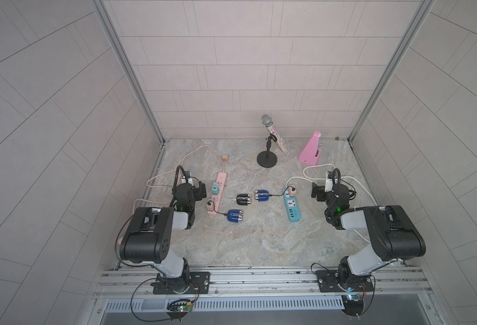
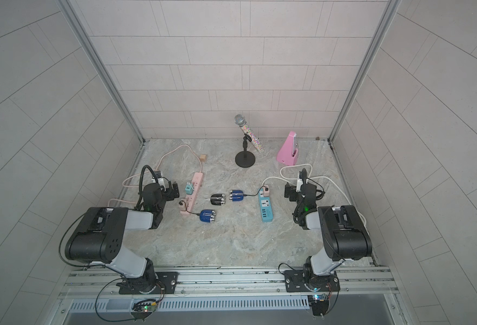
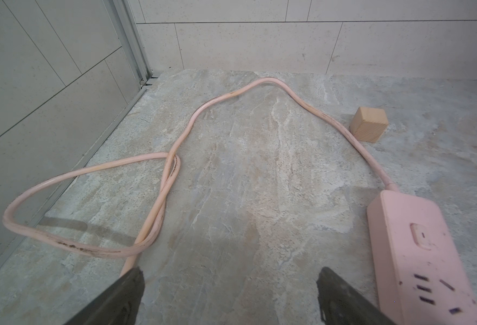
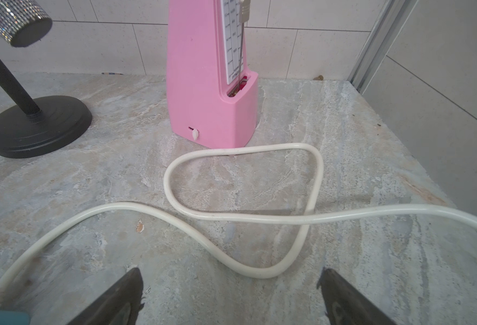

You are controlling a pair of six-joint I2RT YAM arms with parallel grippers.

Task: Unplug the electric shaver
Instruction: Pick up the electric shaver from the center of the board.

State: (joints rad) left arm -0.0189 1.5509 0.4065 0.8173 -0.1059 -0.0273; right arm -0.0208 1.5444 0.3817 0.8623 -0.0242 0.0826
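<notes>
Left gripper [image 3: 231,284]: jaws apart, empty, low over bare table just beside the pink power strip [image 3: 417,253].
Right gripper [image 4: 231,284]: jaws apart, empty, over the white cord [image 4: 243,218], near the blue power strip [image 1: 293,209].
Shavers: left blue shaver [image 1: 235,216] is cabled to the left pink adapter [image 1: 210,206] on the pink power strip, inward of the left gripper. The right blue shaver [image 1: 262,195] is cabled likewise to the right pink adapter [image 1: 292,192], near the right gripper.
Handling: probably light, slick shells and a limp cable. The rigid adapter's sides look the best hold, and the strip likely needs steadying.

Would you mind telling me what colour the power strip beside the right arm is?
The power strip is light blue, best seen in a top view.
</notes>
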